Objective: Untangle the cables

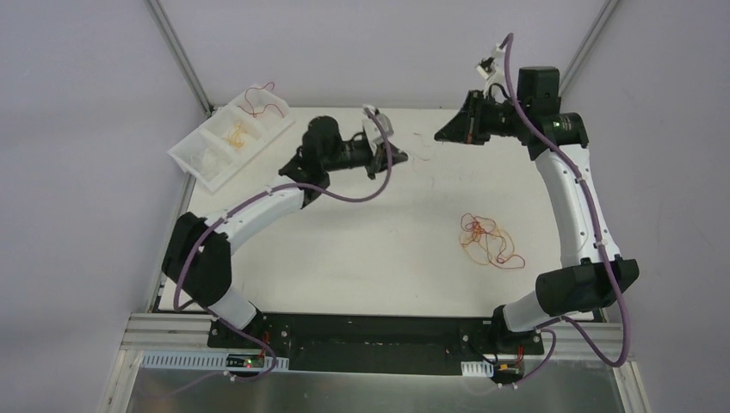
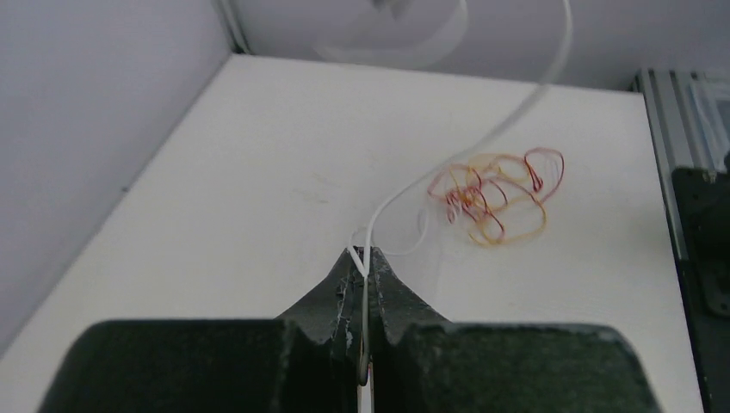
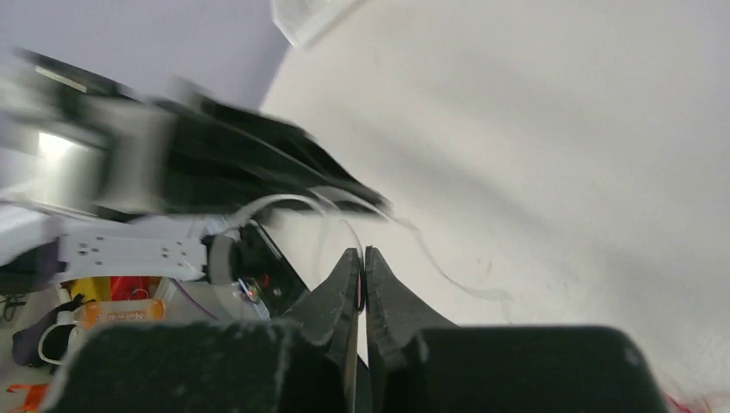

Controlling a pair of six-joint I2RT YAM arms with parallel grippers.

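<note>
A curly tangle of red, orange and yellow cables (image 1: 489, 240) lies on the white table right of centre; it also shows in the left wrist view (image 2: 499, 194). My left gripper (image 1: 399, 153) is at the far middle of the table, shut on a pale hair-thin strand (image 2: 469, 146) that rises from its tips (image 2: 366, 258) up to the right. My right gripper (image 1: 438, 136) hovers close to the right of the left one. Its jaws (image 3: 361, 255) are shut on a thin strand (image 3: 293, 200) with a reddish bit between them. The short strand (image 1: 421, 160) spans the two grippers.
A white compartment tray (image 1: 200, 159) at the far left corner holds red and yellow wires (image 1: 258, 99). Metal frame posts (image 1: 181, 52) stand at the back corners. In the right wrist view the left gripper (image 3: 258, 163) appears blurred close by.
</note>
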